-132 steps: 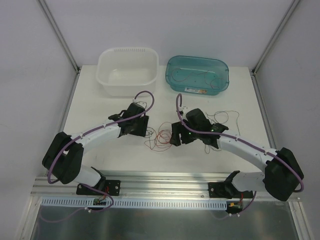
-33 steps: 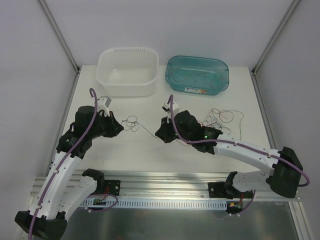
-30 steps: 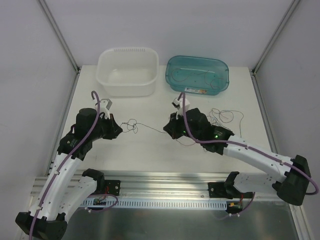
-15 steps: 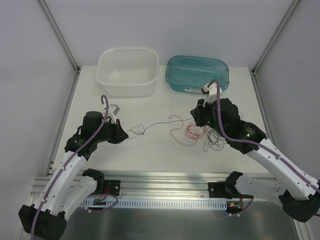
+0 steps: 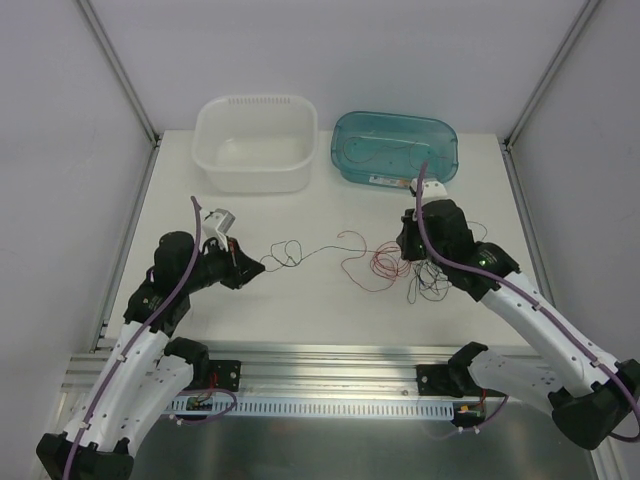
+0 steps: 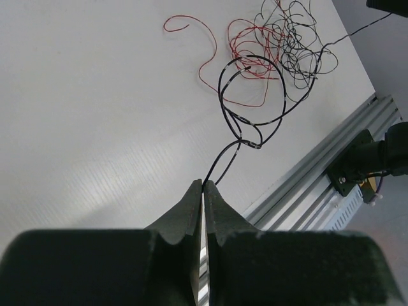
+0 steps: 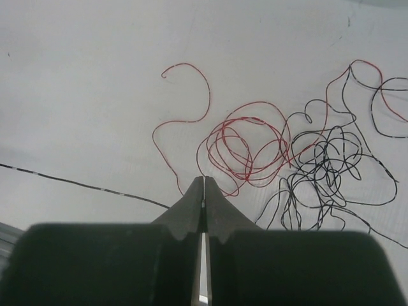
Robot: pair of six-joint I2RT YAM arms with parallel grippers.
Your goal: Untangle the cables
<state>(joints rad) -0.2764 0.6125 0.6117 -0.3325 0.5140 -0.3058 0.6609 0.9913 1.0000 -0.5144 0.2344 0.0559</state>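
Two tools are working at opposite ends of the wires, which are partly lying on the tabletop [image 5: 300, 315]. The left tool [image 6: 203, 186] is pressing its fingers together on the black cable [image 6: 220, 89], and two strands of it are running side by side into the tips. From there the black cable is trailing to the right in loose curls, held up above the tabletop and reaching toward the rest of the wires. The right tool [image 7: 203, 183] is also pressing its fingers together, pinching a strand of the black cable [image 7: 220, 145] right at the tips. The red cables are sprawling in several overlapping loops just ahead of the tool, with one long end curling away to the left. Beside them, the black tangle [image 7: 319, 166] is lying in a dense knot, overlapping the red loops at its edge and sitting under the right arm in the overhead view. Behind the arms, the white tub [image 5: 255, 180] and the teal bin [image 5: 395, 176] are standing side by side at the far edge, and thin wires are showing inside the teal bin.
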